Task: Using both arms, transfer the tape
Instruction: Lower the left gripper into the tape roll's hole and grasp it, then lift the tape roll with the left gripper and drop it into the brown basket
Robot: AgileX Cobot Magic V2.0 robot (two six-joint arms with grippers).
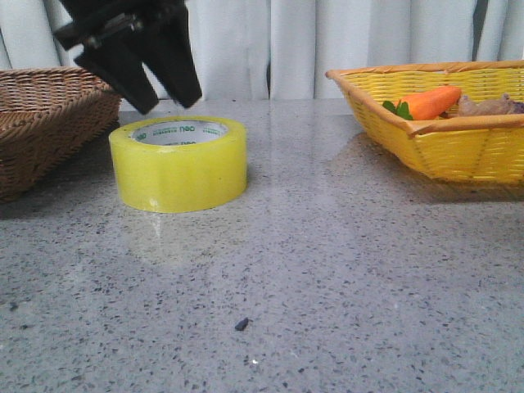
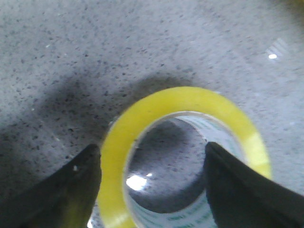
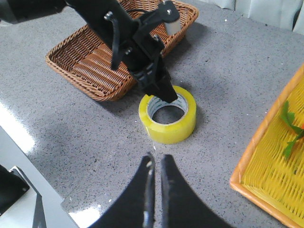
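One roll of tape [image 1: 178,163], translucent yellow with a pale printed core, lies flat on the speckled grey desk [image 1: 327,270], its open centre facing up. It sits between two baskets: one brown wicker basket [image 1: 45,115] near it on the robot's left, and one yellow woven basket [image 1: 442,123] well apart on the right. The yellow basket holds one orange carrot [image 1: 430,101] with green leaves and a brownish item beside it that is too unclear to identify. One small dark speck [image 1: 241,324] lies on the desk nearer the camera.

Two hands are visible. The left hand [image 1: 168,94] hangs just above the far left edge of the roll, its two black tapered fingers [image 1: 135,78] pointing downward and spread apart. In the left wrist view the hand [image 2: 152,183] straddles one wall of the tape [image 2: 185,142]: one fingertip lies outside the yellow rim, the other over the hollow core; the hand is released, gripping nothing. Whether the tips touch the roll cannot be told.

In the right wrist view the right hand [image 3: 155,164] hovers over bare desk, near the tape [image 3: 167,114] but apart from it, its two fingers pressed nearly together and holding nothing. The same view shows the left hand [image 3: 166,92] at the roll's rim beside the brown wicker basket [image 3: 99,57].
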